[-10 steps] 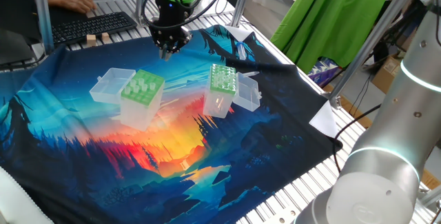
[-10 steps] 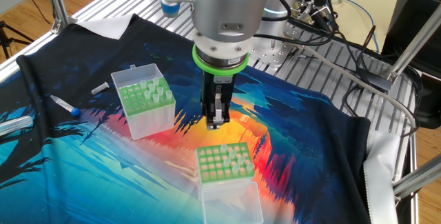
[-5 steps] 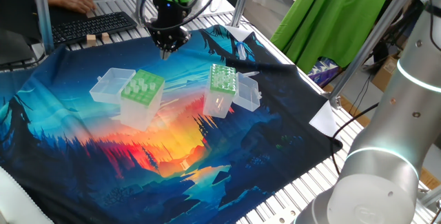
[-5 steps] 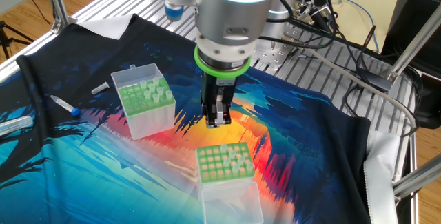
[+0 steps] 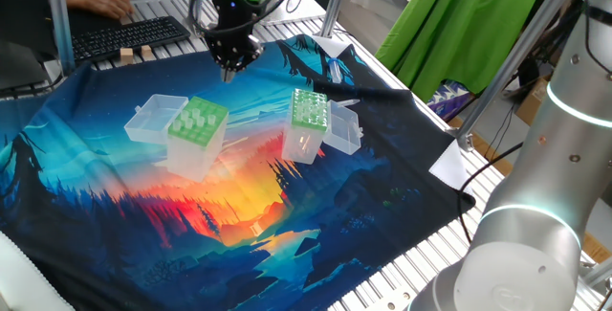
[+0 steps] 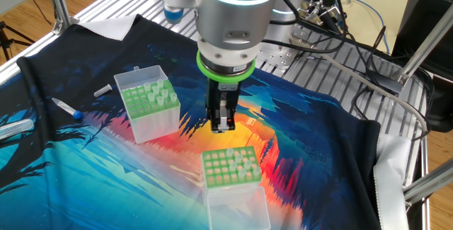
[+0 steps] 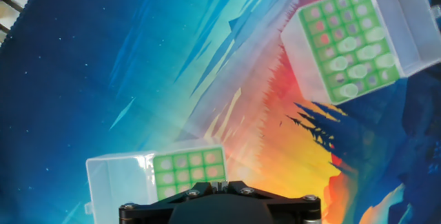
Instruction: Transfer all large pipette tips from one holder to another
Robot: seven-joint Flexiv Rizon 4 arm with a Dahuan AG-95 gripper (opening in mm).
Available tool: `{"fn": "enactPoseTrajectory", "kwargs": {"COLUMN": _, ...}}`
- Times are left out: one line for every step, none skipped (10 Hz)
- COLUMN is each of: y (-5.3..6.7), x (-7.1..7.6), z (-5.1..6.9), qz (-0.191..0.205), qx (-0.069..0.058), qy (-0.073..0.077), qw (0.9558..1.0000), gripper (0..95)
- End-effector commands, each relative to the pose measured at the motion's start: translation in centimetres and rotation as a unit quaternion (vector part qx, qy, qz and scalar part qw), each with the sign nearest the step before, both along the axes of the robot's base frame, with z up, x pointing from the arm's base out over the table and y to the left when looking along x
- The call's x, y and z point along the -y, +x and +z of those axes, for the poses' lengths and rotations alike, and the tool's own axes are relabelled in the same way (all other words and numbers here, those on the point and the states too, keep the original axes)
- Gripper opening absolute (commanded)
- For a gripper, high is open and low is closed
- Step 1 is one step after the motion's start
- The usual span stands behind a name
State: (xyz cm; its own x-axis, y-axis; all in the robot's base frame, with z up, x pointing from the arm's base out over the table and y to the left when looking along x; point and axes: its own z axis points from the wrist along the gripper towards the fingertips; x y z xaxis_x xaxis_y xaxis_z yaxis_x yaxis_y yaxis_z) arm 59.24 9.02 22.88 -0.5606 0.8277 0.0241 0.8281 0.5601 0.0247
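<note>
With gripper (image 6: 223, 122) jaws shut on nothing above the cloth (image 6: 304, 138) and tips (image 5: 199, 114) standing in the light-green holder (image 5: 191, 150), risks ramming a tip or toppling that holder if lowered unopened or off-centre.

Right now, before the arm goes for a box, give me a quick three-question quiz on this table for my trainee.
1. True or false: the fingers are pinching a tip.
2. The fingers hang: A) above the cloth, outside both boxes; B) inside a box; C) above the keyboard.
3. Fill in: the left box and the near box are both ___ (open or closed).
Key: 1 false, they are shut on nothing; 2 A; 3 open.
</note>
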Motion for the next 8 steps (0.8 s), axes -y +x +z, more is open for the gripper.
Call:
{"fn": "enactPoseTrajectory", "kwargs": {"y": -0.2, "x": -0.1, "z": -0.3, "qz": -0.008, "qx": 0.003, "qy": 0.014, "qw": 0.9999, "gripper": 19.0}}
{"fn": "enactPoseTrajectory", "kwargs": {"y": 0.0, "x": -0.4, "z": -0.7, "qz": -0.016, "qx": 0.003, "qy": 0.015, "qw": 0.9998, "gripper": 19.0}}
{"fn": "enactPoseTrajectory", "kwargs": {"y": 0.1, "x": -0.6, "z": -0.8, "qz": -0.023, "qx": 0.002, "qy": 0.016, "qw": 0.9996, "gripper": 19.0}}
{"fn": "enactPoseTrajectory", "kwargs": {"y": 0.1, "x": -1.2, "z": -1.1, "qz": -0.037, "qx": 0.002, "qy": 0.016, "qw": 0.9992, "gripper": 38.0}}
{"fn": "enactPoseTrajectory", "kwargs": {"y": 0.0, "x": -1.5, "z": -1.4, "qz": -0.049, "qx": 0.001, "qy": 0.018, "qw": 0.9986, "gripper": 38.0}}
{"fn": "enactPoseTrajectory", "kwargs": {"y": -0.1, "x": -2.0, "z": -1.9, "qz": -0.061, "qx": 0.002, "qy": 0.022, "qw": 0.9979, "gripper": 38.0}}
{"fn": "enactPoseTrajectory", "kwargs": {"y": -0.1, "x": -2.5, "z": -2.7, "qz": -0.077, "qx": 0.003, "qy": 0.022, "qw": 0.9967, "gripper": 38.0}}
{"fn": "enactPoseTrajectory", "kwargs": {"y": -0.2, "x": -2.9, "z": -3.2, "qz": -0.089, "qx": 0.004, "qy": 0.022, "qw": 0.9958, "gripper": 38.0}}
